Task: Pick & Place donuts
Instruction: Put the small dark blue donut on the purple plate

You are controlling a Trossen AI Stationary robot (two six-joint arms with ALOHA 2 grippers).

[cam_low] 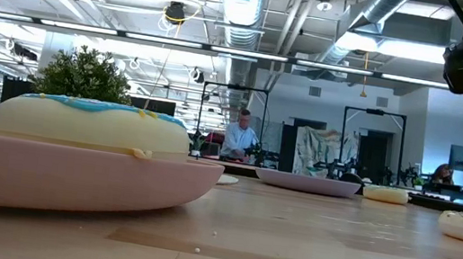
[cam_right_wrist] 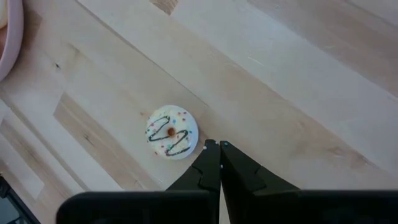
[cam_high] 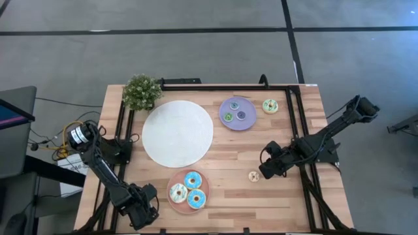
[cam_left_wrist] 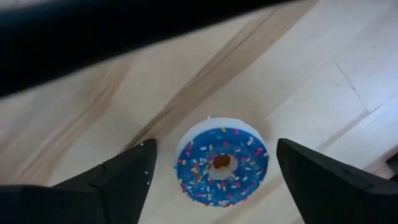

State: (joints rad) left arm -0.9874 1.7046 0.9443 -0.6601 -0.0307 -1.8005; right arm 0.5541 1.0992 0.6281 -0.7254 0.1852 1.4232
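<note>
While the left pincer [cam_left_wrist: 211, 171] hovers wide open over a blue-iced sprinkled toy donut [cam_left_wrist: 221, 161], the right pincer [cam_right_wrist: 214, 147] sits closed and empty, a small white-iced drizzled mini donut [cam_right_wrist: 171, 132] just beside its tips on the wooden tabletop [cam_right_wrist: 298, 93].

Three large donuts [cam_high: 187, 190], iced white and light blue, lie flat together on the near pink plate. A pale green donut [cam_high: 270, 106] lies far right. Three minis [cam_high: 235, 111] rest on the lilac plate. A beige mini [cam_high: 254, 176] lies alone, near right. A blue sprinkled mini [cam_left_wrist: 221, 163] lies flat.
</note>
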